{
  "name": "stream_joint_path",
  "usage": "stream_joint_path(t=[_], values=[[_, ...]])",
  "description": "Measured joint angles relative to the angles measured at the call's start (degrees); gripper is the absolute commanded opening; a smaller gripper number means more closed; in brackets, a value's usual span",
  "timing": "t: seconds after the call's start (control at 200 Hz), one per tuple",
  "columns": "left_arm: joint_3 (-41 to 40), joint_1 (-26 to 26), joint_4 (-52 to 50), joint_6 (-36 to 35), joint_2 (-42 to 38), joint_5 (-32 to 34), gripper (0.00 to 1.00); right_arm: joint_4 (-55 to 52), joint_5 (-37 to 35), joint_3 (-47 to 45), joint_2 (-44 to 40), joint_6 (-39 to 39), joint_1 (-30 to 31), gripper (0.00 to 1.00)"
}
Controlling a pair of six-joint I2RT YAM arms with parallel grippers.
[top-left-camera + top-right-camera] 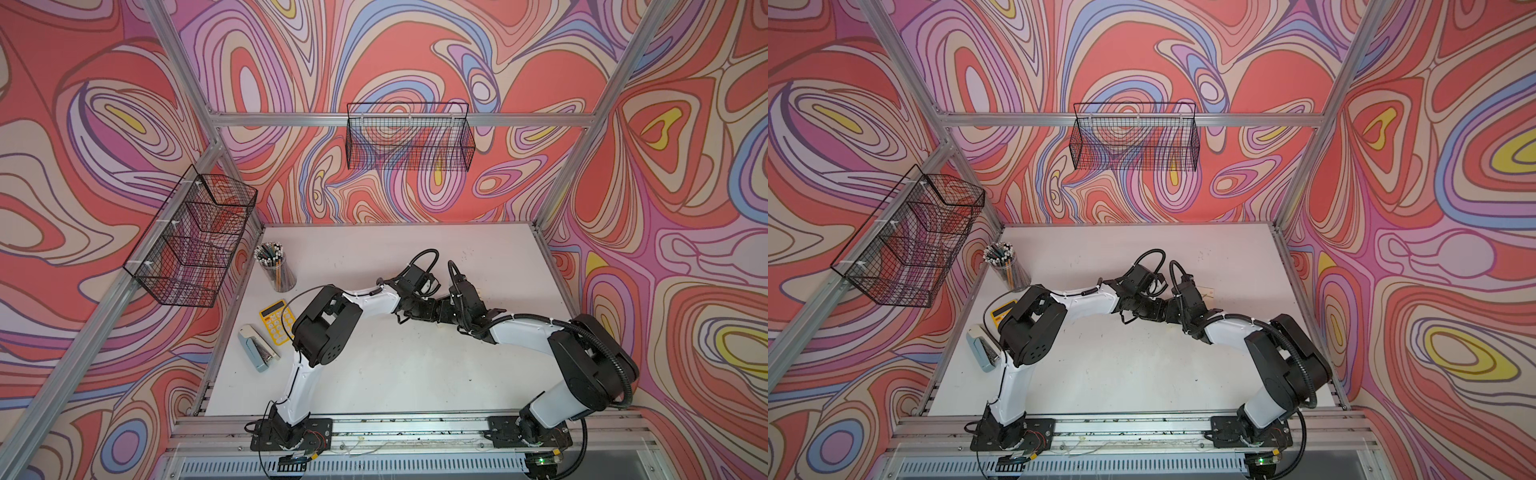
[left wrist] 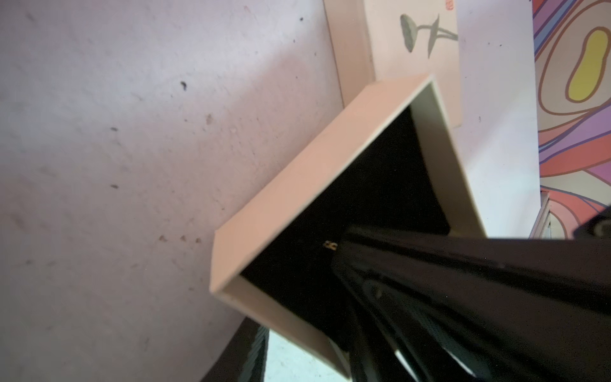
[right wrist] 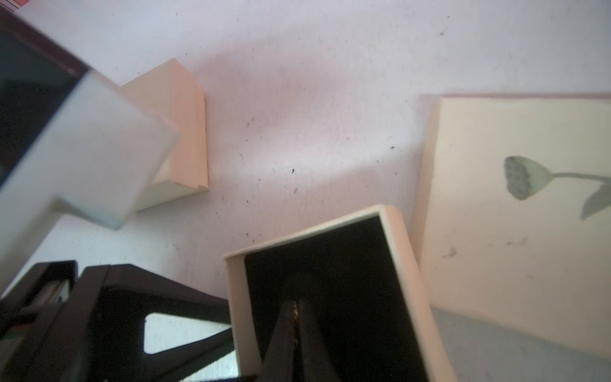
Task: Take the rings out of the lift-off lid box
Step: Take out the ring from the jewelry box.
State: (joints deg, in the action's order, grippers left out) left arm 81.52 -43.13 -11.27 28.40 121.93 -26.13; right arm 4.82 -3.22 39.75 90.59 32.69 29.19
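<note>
Left gripper (image 2: 307, 330) clamps one wall of box (image 2: 297, 172). Right gripper (image 3: 295, 302) reaches inside box, fingers pinched tight. Tiny ring (image 2: 330, 245) glints right at their tips over black lining, apparently nipped between them. Lid (image 3: 496, 258) with plant print lies flat on table (image 3: 297, 99), just beyond box. Second box (image 3: 185, 132) stands well apart.

Left arm (image 1: 365, 300) and right arm (image 1: 524, 332) converge, right jaws closed.
</note>
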Motion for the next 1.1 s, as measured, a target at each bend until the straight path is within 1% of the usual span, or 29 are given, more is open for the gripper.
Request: stream_joint_path(t=[0.436,0.711,1.102], values=[[1.05,-0.07,-0.48,0.04,0.63,0.17,0.41,0.31,2.47,-2.82,-4.92,0.63,-2.38,0.0],[4.13,-0.11,-3.15,-0.17,2.1,0.68,0.41,0.35,4.22,-2.95,-5.09,1.16,-3.69,0.0],[4.39,-0.17,-3.52,0.13,2.23,1.25,0.4,-0.5,6.93,-2.95,-6.14,1.31,-5.18,0.0]])
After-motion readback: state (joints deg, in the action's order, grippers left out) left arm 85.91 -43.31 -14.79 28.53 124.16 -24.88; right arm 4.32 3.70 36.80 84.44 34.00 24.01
